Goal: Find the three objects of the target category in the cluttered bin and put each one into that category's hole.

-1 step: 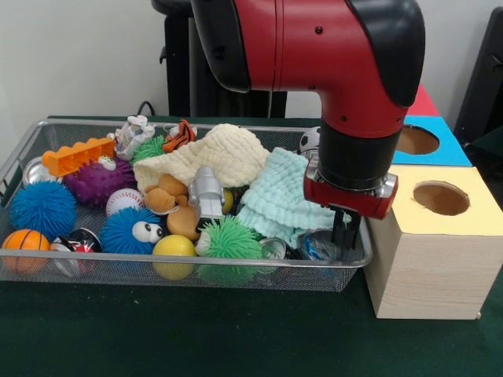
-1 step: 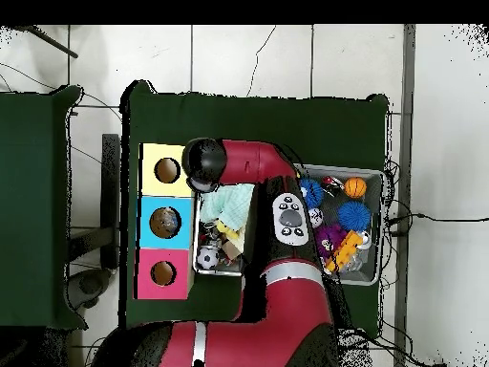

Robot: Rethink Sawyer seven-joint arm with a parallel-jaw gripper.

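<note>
Claw (image 1: pixel 346 230) is dipping into the silver wire-mesh bin (image 1: pixel 236 276) beside the pale green knitted cloth (image 1: pixel 277 198); its spread is unclear; lowering slowly should avoid snagging fabric

Glossy red arm (image 1: pixel 314 47) with rounded black joint caps, black wrist collar, red flange and dark fingers (image 1: pixel 346 228)

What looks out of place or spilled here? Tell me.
Nothing stands out. The toys and the two cloths are heaped untidily, but all sit inside the wire bin. The yellow box stands square beside it, and the gripper hangs over the bin's corner.
</note>
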